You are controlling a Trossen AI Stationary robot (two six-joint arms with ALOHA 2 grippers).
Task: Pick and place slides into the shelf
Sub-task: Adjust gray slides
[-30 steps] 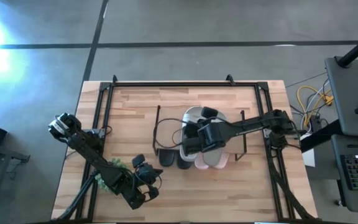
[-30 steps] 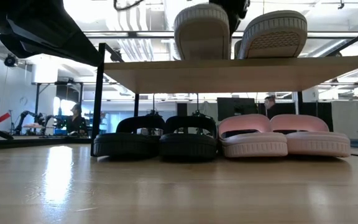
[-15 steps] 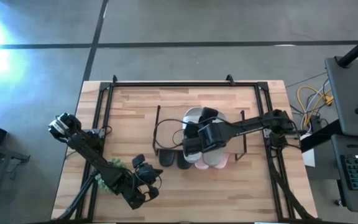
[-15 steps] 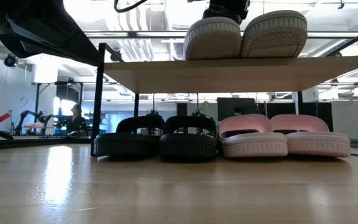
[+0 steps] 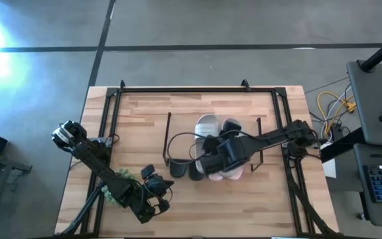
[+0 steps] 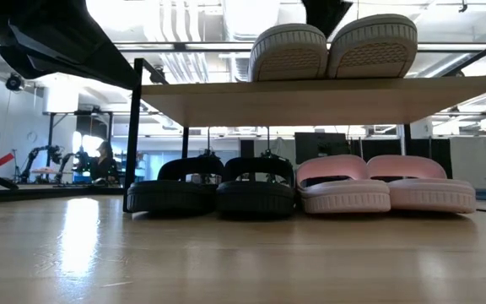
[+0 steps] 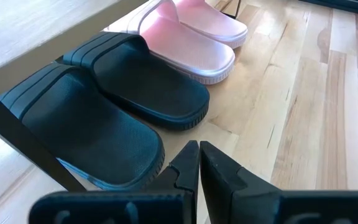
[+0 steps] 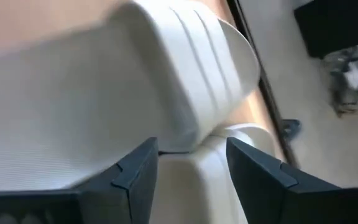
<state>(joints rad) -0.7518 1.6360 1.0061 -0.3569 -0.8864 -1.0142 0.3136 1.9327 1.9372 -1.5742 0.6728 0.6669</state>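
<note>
The right arm reaches in from the table's right edge and stretches across the shelf [image 5: 178, 136], its wrist bent down over the top board. The right gripper [image 8: 191, 163] hangs just above the two grey-beige sandals [image 6: 334, 49], its two dark fingers [image 8: 135, 171] spread apart with nothing between them; one sandal's ribbed strap lies just beyond the fingertips, and the pictures do not show contact. That pair lies side by side on the shelf's top board, toward its right half, soles facing the low camera. Under the board, on the table [image 5: 144, 113], the black sandals [image 6: 212, 186] stand on the left and the pink sandals [image 6: 385, 184] on the right, all four in one row, neighbours touching. The left arm is folded low near the table's front left corner, beside a small green plant [image 5: 118, 190]. The left gripper [image 7: 199, 163] points at the black pair from in front, its fingers pressed together and holding nothing.
</note>
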